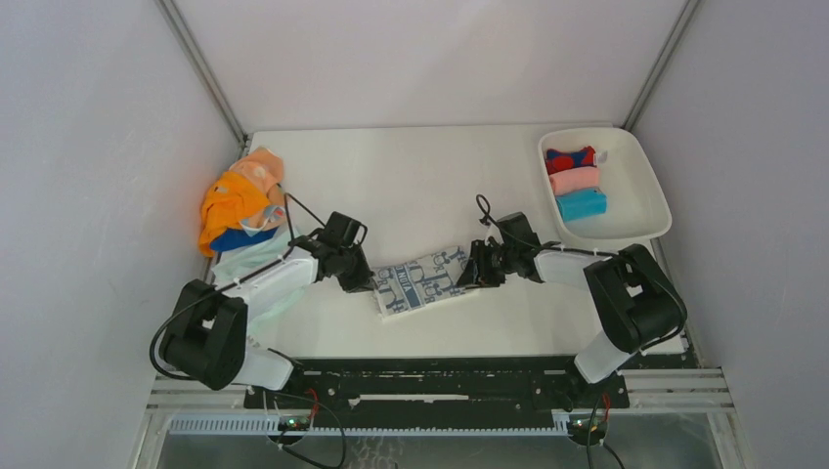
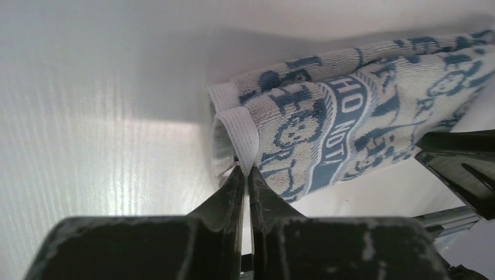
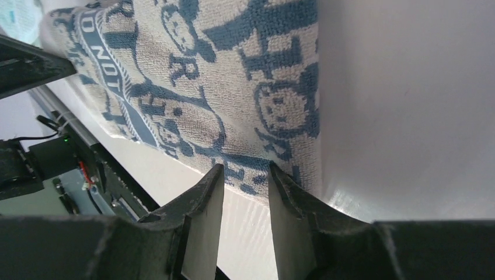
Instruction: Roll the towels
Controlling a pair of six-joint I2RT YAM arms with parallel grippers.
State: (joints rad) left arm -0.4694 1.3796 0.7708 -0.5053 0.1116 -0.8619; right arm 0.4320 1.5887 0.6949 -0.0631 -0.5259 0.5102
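Because the counter [image 1: 430, 166] is smooth, the whole printed towel [image 1: 422, 281] could slide rather than curl once rolling begins. This is likely if its right end is not held down.

Risks:
- The tray [image 1: 657, 223] in the far right corner holds three rolled towels [image 1: 577, 183]. The heap of loose towels [image 1: 239, 200] sits at the left edge. Both are well apart from the work, so a collision appears unlikely.
- The right pincer [image 3: 246, 174] stands spread, its tips at the towel's right edge. Whether it presses the cloth cannot be told. A loose end would let the roll skew.
- The left pincer [image 2: 245, 170] is pressed together on the white hem [image 2: 242, 131] only. So thin a bite may slip out, or lift one layer alone.

Condition of the towel: it lies near the middle of the counter's near edge, between the pincers. It is white terry with a blue-grey print, folded flat into a strip, with two layers showing at the left end, where the hem curls up.
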